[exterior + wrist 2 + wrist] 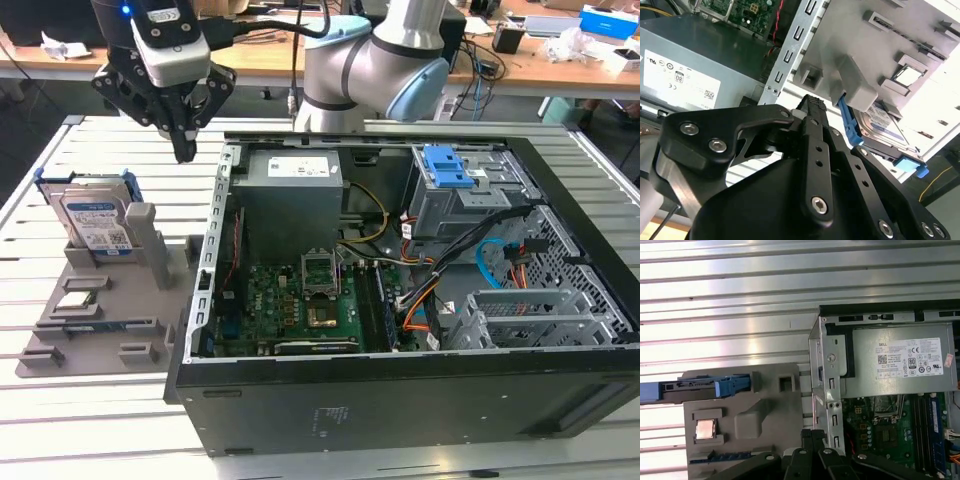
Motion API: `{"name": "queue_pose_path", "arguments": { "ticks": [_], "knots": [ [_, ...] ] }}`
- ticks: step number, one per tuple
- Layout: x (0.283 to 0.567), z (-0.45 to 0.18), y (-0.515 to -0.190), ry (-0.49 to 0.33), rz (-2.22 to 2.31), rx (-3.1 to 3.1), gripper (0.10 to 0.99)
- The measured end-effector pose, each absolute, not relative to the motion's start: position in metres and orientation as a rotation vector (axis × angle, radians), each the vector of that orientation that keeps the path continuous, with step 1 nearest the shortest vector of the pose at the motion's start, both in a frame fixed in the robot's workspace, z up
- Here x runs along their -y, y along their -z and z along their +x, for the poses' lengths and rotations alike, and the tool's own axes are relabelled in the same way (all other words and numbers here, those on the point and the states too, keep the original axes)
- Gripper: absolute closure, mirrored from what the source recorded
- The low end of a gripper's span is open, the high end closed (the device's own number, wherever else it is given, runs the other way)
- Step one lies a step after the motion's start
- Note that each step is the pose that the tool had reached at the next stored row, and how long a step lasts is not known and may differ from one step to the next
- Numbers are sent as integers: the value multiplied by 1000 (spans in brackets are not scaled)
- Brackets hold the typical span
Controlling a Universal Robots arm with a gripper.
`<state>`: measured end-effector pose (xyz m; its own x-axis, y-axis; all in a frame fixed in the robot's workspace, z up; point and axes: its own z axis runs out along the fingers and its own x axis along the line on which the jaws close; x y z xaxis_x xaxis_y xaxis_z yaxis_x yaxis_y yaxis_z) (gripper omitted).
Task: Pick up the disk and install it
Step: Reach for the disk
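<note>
Silver drive face, white-and-blue label, blue caddy round it: disk [95, 222]. Stands on edge in the rear slot of grey holder tray [120, 300], at the exterior view's left of open PC case [400, 400]. Touching the holder alone, not gripped. Same disk edge-on in first wrist view [705, 385], label side showing in second wrist view [880, 125].

Flat in a pocket of the same tray, in front of the disk: 1 small square chip [75, 298].

Above the gap between tray and case wall: gripper [184, 148], higher than the disk, off to the exterior view's right of it, well apart. 2 fingers [815, 130] closed tip to tip, nothing between.

Inside the case: grey power supply [290, 190] by the wall nearest the tray, green motherboard [300, 300] beside it, grey drive cage [460, 205] with blue latch [447, 168] toward the exterior view's right. All on slatted metal table [100, 430].
</note>
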<state>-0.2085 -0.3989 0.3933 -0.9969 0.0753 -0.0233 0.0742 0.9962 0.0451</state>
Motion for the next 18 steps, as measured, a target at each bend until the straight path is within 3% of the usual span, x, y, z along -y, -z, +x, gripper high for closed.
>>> {"name": "queue_pose_path", "arguments": {
  "ticks": [18],
  "knots": [
    [399, -238, -393, -69, 117, -3114, 984]
  ]
}}
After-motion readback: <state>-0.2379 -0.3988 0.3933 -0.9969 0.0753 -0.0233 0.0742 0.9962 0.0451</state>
